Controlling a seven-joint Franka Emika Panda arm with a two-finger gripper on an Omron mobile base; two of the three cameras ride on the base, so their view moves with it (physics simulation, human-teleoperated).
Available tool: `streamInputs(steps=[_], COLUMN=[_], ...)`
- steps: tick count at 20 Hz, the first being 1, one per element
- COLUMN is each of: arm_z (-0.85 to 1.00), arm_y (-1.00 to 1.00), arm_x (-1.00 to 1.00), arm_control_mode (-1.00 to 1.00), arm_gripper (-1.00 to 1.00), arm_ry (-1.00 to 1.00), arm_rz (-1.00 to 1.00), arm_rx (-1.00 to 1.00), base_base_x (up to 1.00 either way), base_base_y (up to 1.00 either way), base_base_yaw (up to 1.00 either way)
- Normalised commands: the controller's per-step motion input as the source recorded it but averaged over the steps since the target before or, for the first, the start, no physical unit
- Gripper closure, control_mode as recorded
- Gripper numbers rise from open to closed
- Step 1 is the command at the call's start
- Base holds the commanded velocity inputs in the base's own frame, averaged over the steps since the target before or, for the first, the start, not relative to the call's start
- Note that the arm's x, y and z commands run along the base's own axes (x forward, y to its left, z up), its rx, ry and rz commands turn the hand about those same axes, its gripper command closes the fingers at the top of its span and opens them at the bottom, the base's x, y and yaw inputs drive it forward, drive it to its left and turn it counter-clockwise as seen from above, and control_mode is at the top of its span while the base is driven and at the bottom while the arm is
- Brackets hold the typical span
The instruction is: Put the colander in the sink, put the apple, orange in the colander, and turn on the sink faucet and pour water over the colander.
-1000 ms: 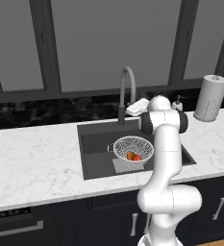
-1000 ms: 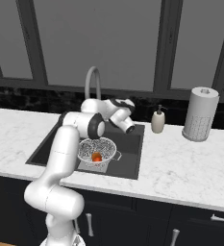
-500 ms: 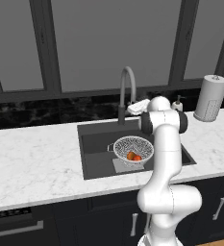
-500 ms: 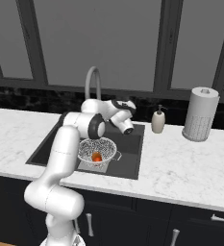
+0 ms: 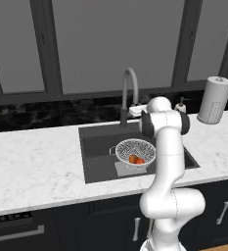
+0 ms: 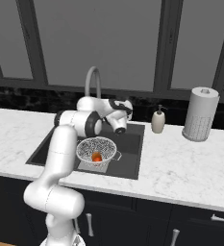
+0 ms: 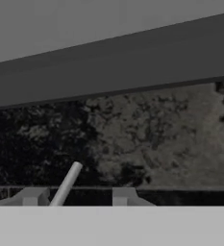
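**Operator:** State the layout, largest item first.

**Technician:** The sink (image 5: 98, 157) is recessed in the marble counter (image 5: 32, 166). The colander (image 5: 135, 152) sits inside it over the drain plate, with the orange (image 5: 133, 159) and the apple (image 5: 140, 161) touching at its bottom. The sink faucet (image 5: 128, 93) rises behind the basin, and its arched spout ends behind the colander rather than over it.

**Operator:** Where is the gripper?

**Technician:** The gripper (image 6: 119, 126) sits beside the faucet base, at the back edge of the sink. In the hand view, the lever (image 7: 65, 185) slants up as a thin grey rod between the two fingertips (image 7: 124, 194). The jaws stand apart and grip nothing that can be seen.

**Operator:** How is the lever expected to handle?

**Technician:** The lever appears to be rigid metal, smooth and likely slippery. It is judged to pivot with light force. Contact should be made near its free end, with one finger pushing sideways. A pinch is not required. The remaining step is probably the water flow.
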Motion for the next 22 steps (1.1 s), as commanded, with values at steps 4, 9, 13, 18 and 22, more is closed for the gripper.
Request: streamInputs(steps=[4, 9, 13, 18, 22], arm_z=[0.00, 0.00, 0.22, 0.89, 0.97], arm_y=[-1.00, -1.00, -1.00, -1.00, -1.00], arm_x=[0.01, 0.12, 0.05, -0.46, -0.60], arm_control_mode=[-1.00, -1.00, -1.00, -1.00, -1.00], arm_gripper=[1.00, 1.00, 1.00, 1.00, 1.00], arm_ry=[0.04, 0.03, 0.00, -0.05, -0.09], arm_rz=[-0.11, -0.07, -0.01, 0.20, 0.20], arm_rx=[0.04, 0.09, 0.16, 0.26, 0.28], base_base_x=[0.00, 0.00, 0.00, 0.00, 0.00], base_base_y=[0.00, 0.00, 0.00, 0.00, 0.00], base_base_yaw=[0.00, 0.00, 0.00, 0.00, 0.00])
